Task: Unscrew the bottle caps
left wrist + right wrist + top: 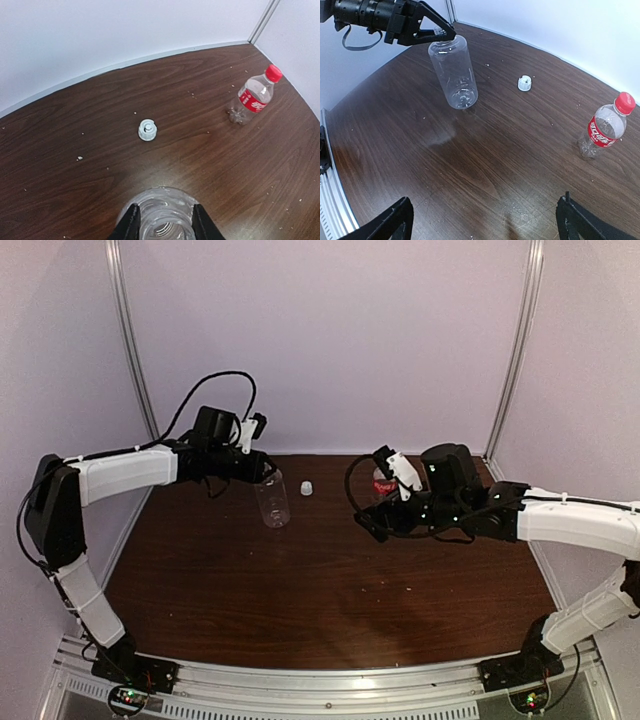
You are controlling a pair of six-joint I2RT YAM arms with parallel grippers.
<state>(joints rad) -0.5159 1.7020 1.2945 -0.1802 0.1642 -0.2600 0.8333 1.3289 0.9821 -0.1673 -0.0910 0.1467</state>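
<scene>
Left gripper [442,34] clamped on plain bottle [272,502] neck; right gripper [485,205] fingers wide apart, holding nothing.
Plain bottle uncapped, base off table [330,590]; white cap [306,488] at its 2 o'clock, apart; red-label bottle [602,131] upright, red cap [624,102] on, at right gripper's 1 o'clock.

the plain clear bottle [452,75] is held uncapped above the bench [485,165], its white cap [524,83] lying loose nearby; well apart, the red-labelled bottle [601,131] stands upright, red cap [624,102] screwed on.
</scene>
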